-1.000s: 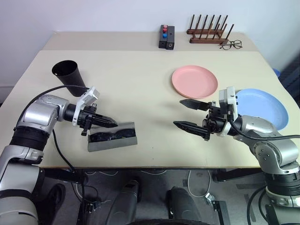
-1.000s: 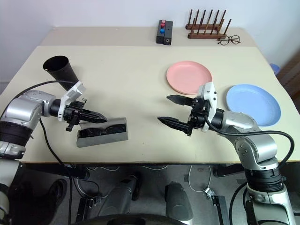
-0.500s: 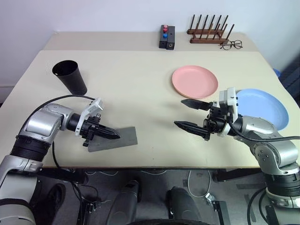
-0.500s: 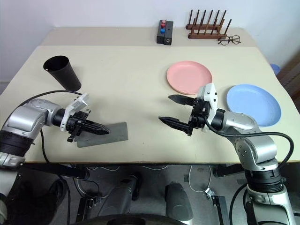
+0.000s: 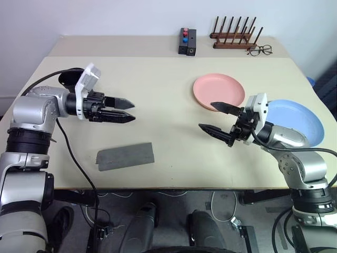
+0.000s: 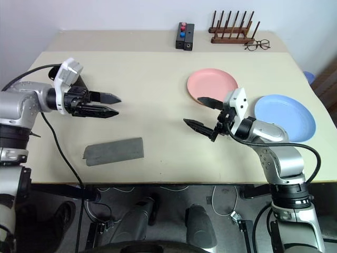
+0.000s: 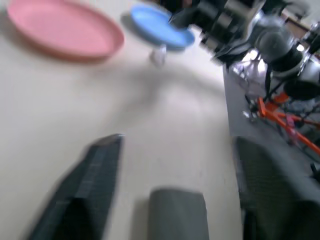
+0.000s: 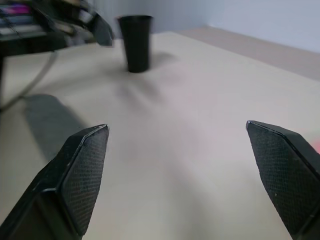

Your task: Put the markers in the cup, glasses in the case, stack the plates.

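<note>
The grey case (image 5: 125, 156) lies shut and flat near the table's front left. My left gripper (image 5: 130, 110) hovers open above the table, behind the case and level, with nothing between its fingers (image 7: 85, 190). The black cup (image 8: 136, 42) stands at the far left, mostly hidden behind my left arm in the eye views. The pink plate (image 5: 218, 90) and the blue plate (image 5: 295, 121) lie side by side on the right, apart. My right gripper (image 5: 209, 117) stands open and empty just in front of the pink plate. The markers and the sunglasses are out of view.
At the table's back stand a small black box with red and blue buttons (image 5: 187, 41) and a wooden peg rack (image 5: 234, 37). Thin-rimmed spectacles (image 5: 259, 50) lie beside the rack. Bare tabletop stretches between my two grippers.
The case's lid went from open over the sunglasses to shut. My left gripper then rose away from the case and opened. My right gripper shifted slightly toward the plates.
</note>
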You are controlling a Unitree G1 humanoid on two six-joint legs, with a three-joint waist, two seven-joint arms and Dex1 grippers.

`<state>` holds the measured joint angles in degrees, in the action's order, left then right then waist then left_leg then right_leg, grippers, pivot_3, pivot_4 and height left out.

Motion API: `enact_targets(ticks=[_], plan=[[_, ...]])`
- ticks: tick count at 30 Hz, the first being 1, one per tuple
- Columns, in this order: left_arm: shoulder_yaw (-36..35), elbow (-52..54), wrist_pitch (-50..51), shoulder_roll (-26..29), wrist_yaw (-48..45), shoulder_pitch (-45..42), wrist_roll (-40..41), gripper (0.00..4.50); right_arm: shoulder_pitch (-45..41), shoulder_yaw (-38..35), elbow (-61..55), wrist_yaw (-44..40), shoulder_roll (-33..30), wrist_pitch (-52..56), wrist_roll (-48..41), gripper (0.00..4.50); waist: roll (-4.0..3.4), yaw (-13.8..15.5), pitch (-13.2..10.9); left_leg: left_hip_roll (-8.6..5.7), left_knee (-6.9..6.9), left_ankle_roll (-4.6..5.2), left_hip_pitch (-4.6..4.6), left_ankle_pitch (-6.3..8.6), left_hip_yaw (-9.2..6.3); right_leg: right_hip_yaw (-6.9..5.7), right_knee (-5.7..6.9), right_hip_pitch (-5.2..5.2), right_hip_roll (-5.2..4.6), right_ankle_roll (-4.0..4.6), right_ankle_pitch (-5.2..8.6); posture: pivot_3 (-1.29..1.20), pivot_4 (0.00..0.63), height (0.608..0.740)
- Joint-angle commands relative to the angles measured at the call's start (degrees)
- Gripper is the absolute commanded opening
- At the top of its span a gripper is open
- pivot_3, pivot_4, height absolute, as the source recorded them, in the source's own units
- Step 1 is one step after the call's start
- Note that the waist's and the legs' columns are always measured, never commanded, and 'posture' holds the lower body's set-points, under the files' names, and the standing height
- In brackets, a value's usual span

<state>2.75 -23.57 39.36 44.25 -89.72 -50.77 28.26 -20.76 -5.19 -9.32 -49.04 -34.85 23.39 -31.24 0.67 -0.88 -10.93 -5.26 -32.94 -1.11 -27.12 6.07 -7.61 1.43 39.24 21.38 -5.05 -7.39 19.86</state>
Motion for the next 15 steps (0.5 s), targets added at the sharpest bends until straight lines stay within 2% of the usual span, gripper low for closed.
enact_targets(ticks=[1,5,9,15], plan=[[-4.04,2.36,-2.06,-1.75,1.80,-1.13,2.55,4.39,-2.05,-3.65,5.59,5.26,-3.14,-0.83,5.52,4.50,0.00,0.10,0.00,0.00,0.00,0.00,0.00,0.00,0.00,0.00,0.01,0.00,0.01,0.00,0.00,0.00,0.150,0.740],[-5.97,4.17,-3.97,-4.46,4.60,-0.49,3.37,4.39,-3.31,-6.39,12.99,8.62,-7.19,-1.57,9.65,4.50,-0.01,0.20,-0.01,-0.03,-0.02,0.00,0.00,-0.01,0.02,0.00,0.01,-0.04,0.03,-0.01,-0.01,0.00,0.150,0.740],[-5.47,9.65,4.45,-2.78,3.72,1.91,7.09,4.39,-1.02,-9.00,15.82,7.96,-11.90,-1.30,11.35,4.50,-0.02,-0.08,-0.01,-0.02,0.01,-0.01,-0.02,-0.02,0.08,0.03,0.04,-0.07,0.04,-0.02,-0.01,0.00,0.150,0.740],[-6.07,9.96,-0.36,-4.47,5.69,3.75,6.26,4.39,5.17,-11.15,14.96,6.21,-17.40,1.14,13.09,4.50,-0.07,-0.17,0.00,0.02,0.01,-0.01,0.04,-0.03,0.09,0.04,0.11,-0.10,0.05,-0.02,-0.01,0.00,0.150,0.740]])
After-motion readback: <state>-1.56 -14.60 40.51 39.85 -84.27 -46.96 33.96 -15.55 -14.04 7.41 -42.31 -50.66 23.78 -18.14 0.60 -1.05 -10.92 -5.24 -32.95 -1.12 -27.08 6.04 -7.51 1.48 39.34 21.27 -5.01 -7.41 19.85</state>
